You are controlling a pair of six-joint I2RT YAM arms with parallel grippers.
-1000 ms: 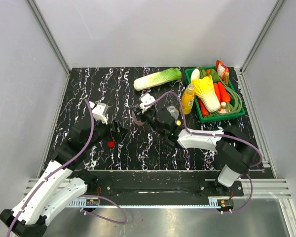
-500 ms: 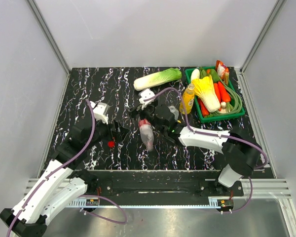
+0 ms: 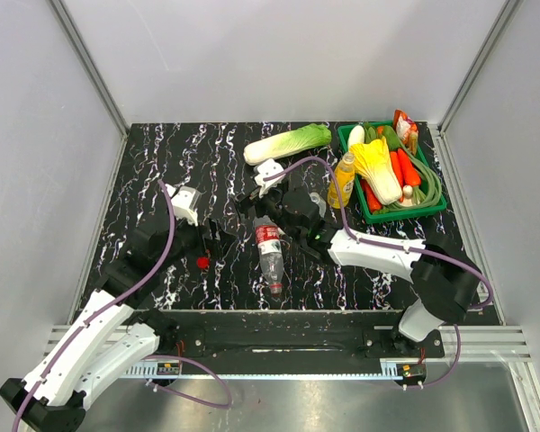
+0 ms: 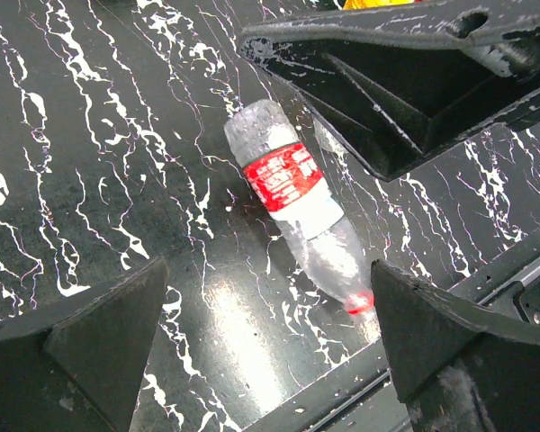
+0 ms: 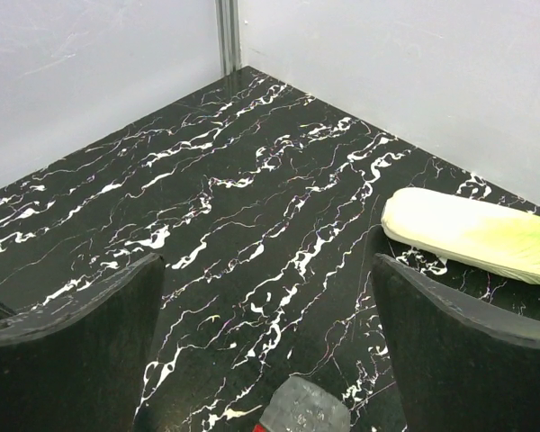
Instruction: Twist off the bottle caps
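A clear bottle with a red label (image 3: 269,252) lies on its side on the black marbled table, neck toward the near edge. It also lies in the left wrist view (image 4: 292,202), a red ring at its neck. A small red cap (image 3: 202,263) lies loose to its left. My right gripper (image 3: 266,208) (image 5: 268,270) hangs open just beyond the bottle's base (image 5: 306,409), holding nothing. To the bottle's left my left gripper (image 3: 220,240) (image 4: 265,297) stands open and empty. An orange-juice bottle (image 3: 343,181) stands by the tray. Another clear bottle (image 3: 316,203) stands half hidden behind the right arm.
A green tray (image 3: 436,205) of toy vegetables stands at the back right. A toy cabbage (image 3: 288,143) (image 5: 472,229) lies at the back middle. Grey walls close in the table on three sides, and a metal rail runs along the near edge.
The right gripper opened and the red-label bottle dropped out of it, coming to rest flat on the table. The right gripper stayed about where it was. The left arm stayed put.
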